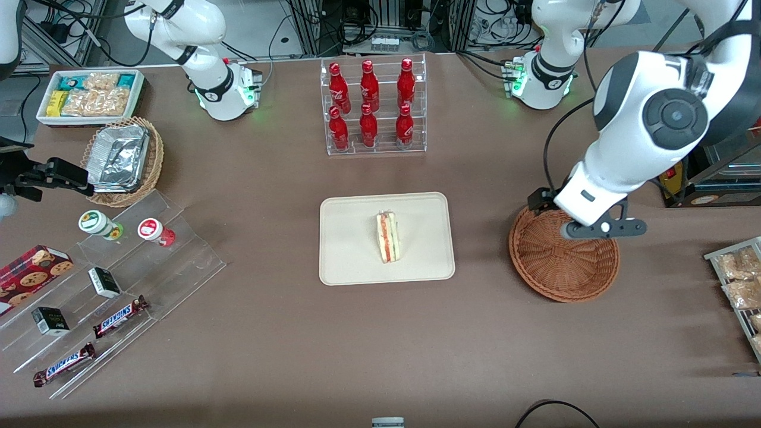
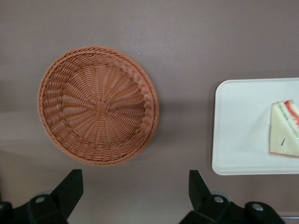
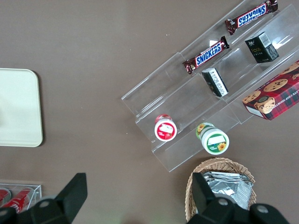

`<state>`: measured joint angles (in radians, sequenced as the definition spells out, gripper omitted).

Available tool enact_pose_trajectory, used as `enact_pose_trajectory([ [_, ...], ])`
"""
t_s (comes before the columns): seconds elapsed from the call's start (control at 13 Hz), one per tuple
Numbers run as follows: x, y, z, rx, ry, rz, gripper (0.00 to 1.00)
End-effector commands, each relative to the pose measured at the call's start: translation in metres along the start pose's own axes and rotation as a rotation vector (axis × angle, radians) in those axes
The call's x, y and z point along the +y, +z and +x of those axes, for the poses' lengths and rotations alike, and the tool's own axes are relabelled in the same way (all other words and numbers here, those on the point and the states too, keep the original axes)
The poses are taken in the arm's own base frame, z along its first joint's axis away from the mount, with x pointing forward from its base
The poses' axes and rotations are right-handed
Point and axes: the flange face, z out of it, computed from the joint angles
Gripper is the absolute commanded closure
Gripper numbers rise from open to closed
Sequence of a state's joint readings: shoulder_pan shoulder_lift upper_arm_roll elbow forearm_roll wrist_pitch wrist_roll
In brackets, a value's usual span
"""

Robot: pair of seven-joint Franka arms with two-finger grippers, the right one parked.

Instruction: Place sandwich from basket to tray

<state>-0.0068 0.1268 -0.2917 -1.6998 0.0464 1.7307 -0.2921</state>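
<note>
The basket (image 1: 563, 261) holds nothing. Above it hangs the gripper (image 2: 135, 193), fingers spread, gripping nothing. The sandwich (image 1: 388, 236) lies on the tray (image 1: 351, 261), mid-table. Farther from the camera, a clear rack (image 1: 373, 107) contains six red bottles.

Six red bottles (image 1: 371, 106) fill a clear rack (image 1: 374, 148); Snickers bars (image 1: 120, 316) lie on acrylic steps (image 1: 178, 261).

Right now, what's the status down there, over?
Gripper open, empty, above table beside basket. Sandwich on tray; basket empty. Nothing in the way.
</note>
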Motion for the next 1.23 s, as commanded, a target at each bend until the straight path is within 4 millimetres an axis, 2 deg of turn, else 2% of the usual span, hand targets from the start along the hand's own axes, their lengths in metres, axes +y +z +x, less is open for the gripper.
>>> enact_pose_trajectory([
  [0.0,-0.035,-0.006,-0.015,-0.070,0.106,-0.002,0.00],
  [0.15,-0.063,-0.025,-0.021,-0.085,0.115,-0.017,0.00],
  [0.38,-0.080,-0.039,-0.037,-0.105,0.114,-0.010,0.00],
  [0.77,-0.095,-0.056,-0.050,-0.111,0.090,0.000,0.00],
  [0.85,-0.107,-0.057,-0.050,-0.116,0.069,-0.003,0.00],
  [1.15,-0.116,-0.066,-0.043,-0.095,0.068,-0.018,0.00],
])
